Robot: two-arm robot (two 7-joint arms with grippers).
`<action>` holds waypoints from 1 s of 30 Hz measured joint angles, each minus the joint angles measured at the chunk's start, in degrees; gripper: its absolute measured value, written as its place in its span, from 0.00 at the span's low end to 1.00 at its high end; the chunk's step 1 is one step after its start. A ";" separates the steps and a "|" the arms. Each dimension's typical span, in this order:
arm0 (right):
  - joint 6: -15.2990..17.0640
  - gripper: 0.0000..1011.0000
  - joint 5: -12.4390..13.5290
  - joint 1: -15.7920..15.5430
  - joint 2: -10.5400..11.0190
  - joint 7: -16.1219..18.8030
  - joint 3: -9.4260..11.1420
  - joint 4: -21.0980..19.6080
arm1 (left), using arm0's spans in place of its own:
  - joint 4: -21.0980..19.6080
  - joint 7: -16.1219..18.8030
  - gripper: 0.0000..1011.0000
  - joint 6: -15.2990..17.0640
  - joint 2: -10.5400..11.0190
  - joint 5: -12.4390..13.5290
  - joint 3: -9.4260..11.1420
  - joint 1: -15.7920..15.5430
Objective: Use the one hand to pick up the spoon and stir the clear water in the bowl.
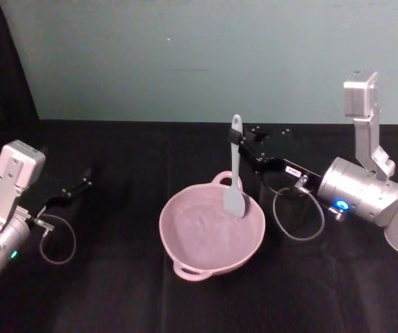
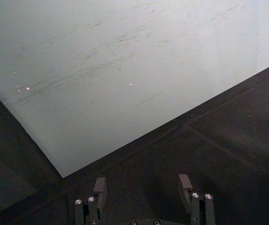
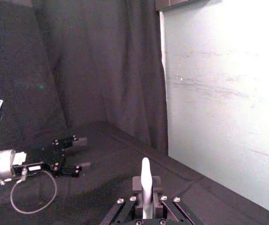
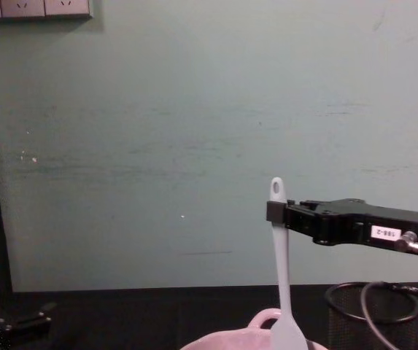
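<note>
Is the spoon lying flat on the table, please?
No, the right hand holds the spoon upright, its blade inside the bowl.

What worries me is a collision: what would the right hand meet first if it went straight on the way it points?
Probably nothing close: the right hand, shut on the spoon, points toward the black curtain; the left hand sits off that line, though depth is unclear.
</note>
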 joint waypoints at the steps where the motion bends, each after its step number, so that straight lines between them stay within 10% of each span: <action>1: 0.15 0.12 0.05 -0.41 0.30 -0.06 0.21 -0.56 | 0.00 0.00 0.99 0.00 0.00 0.00 0.00 0.00; 30: 2.69 0.12 -0.02 -0.43 -2.09 3.23 -6.39 -5.34 | 0.00 0.00 0.99 0.00 0.00 0.00 0.00 0.00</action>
